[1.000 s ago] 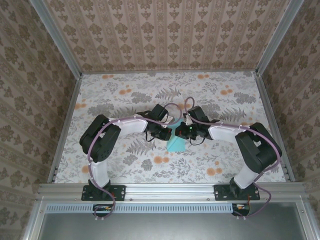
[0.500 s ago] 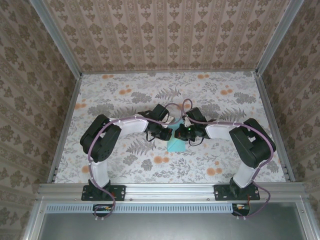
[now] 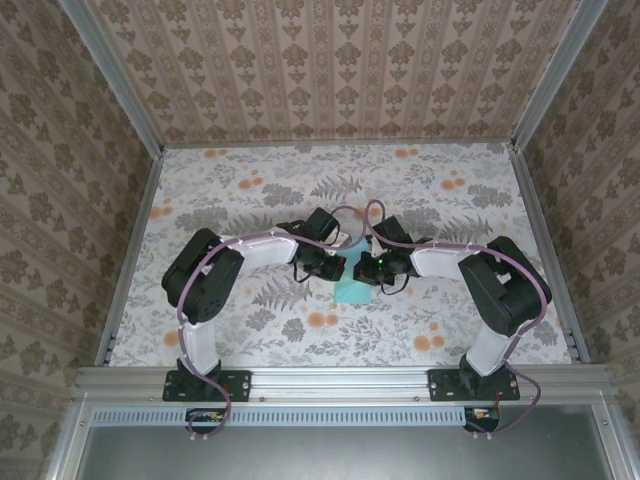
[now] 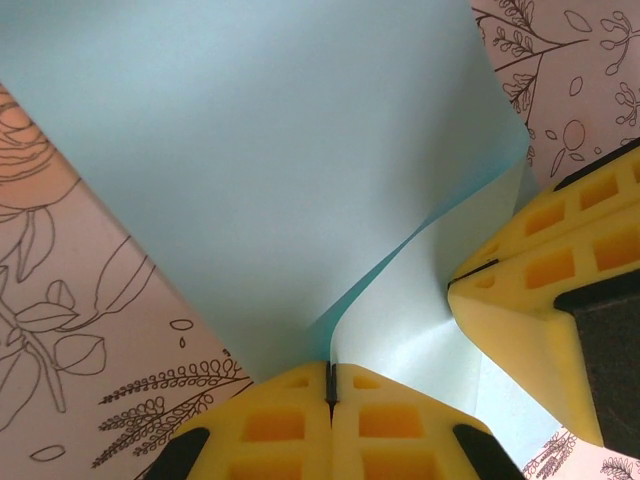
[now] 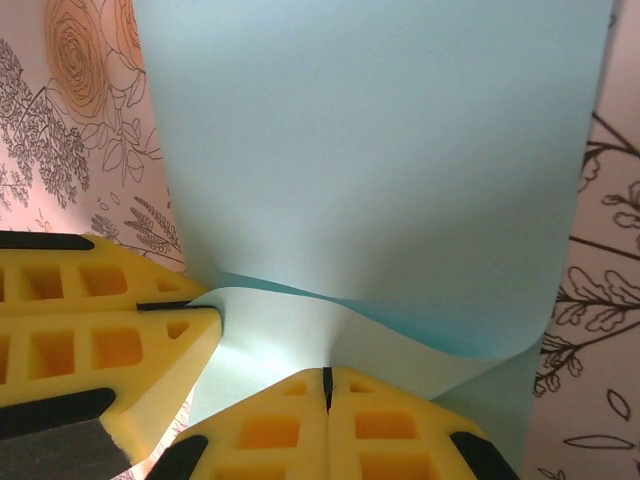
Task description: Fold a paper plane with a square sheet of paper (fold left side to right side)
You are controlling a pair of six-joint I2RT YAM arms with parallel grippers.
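Both arms bend inward from the near edge, and the left hand [image 3: 333,264] and right hand [image 3: 364,268] meet close together over the middle of the floral worktop [image 3: 230,190]. The light-turquoise sheet of paper [image 3: 351,290] lies beneath them, its near part uncovered.

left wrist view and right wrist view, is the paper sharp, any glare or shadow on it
Left wrist view: the paper is unevenly lit with soft shadow toward the fold, its curled edge is crisp, and there is a paler bright patch on the layer beneath. Right wrist view: the same soft light, with a similar pale patch under the lifted layer. Top external view: sharp, but the paper is small and partly covered.
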